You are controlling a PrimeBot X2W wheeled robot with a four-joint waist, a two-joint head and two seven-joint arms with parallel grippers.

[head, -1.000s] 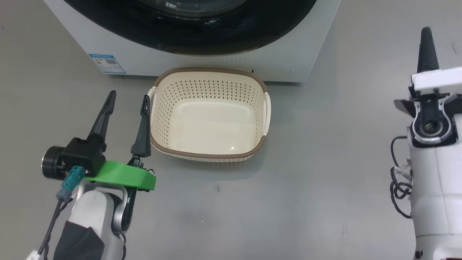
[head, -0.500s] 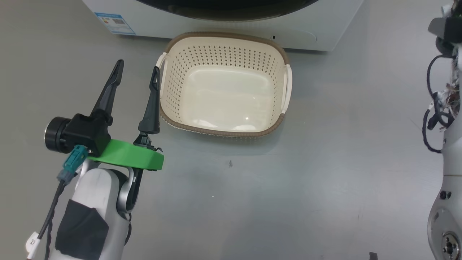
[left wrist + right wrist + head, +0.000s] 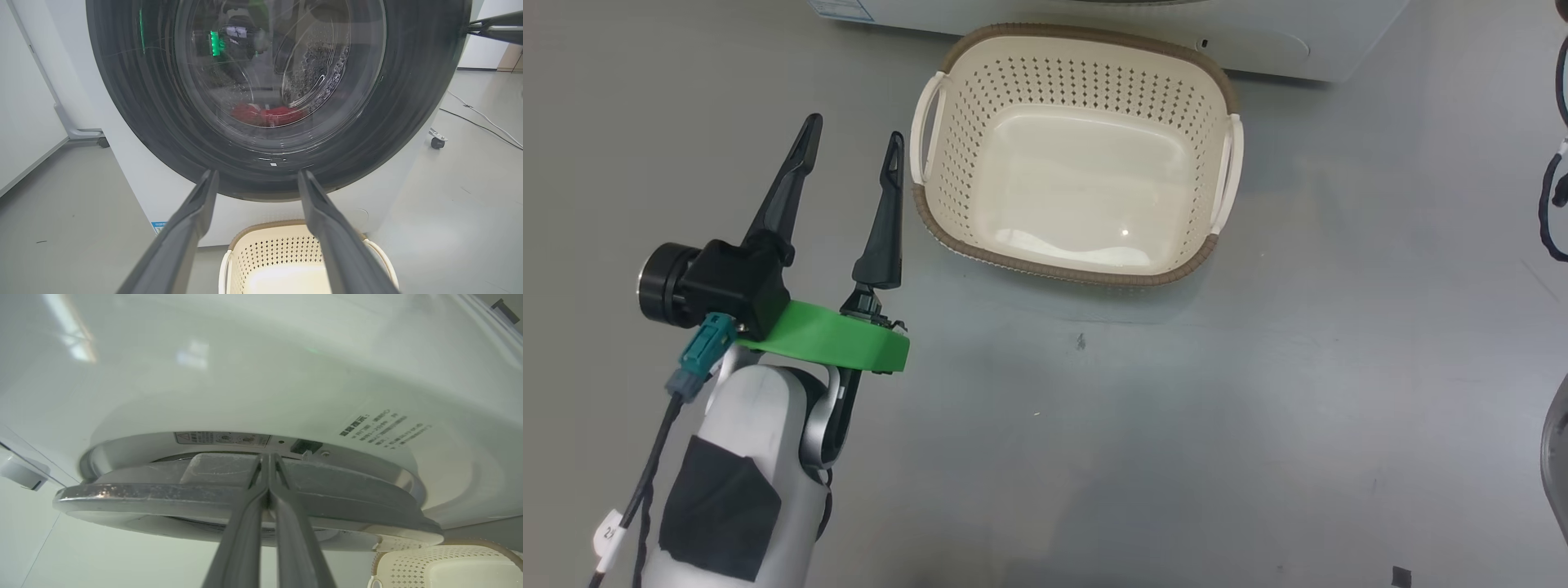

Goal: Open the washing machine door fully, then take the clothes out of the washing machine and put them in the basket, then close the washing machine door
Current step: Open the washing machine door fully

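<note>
One basket stood at two o'clock from the left gripper, whose fingers were apart. One red heap of clothes lay at six o'clock behind the single door. The right gripper had its fingers together.

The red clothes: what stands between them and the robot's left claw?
In the left wrist view, the washing machine door, its glass bowl: the clothes show through it, beyond the open left gripper.

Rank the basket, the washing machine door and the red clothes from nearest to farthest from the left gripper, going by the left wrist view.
1. The basket, just below the left gripper, between its fingers.
2. The washing machine door, straight ahead of the fingertips.
3. The clothes, red, behind the door glass in the drum.
</note>
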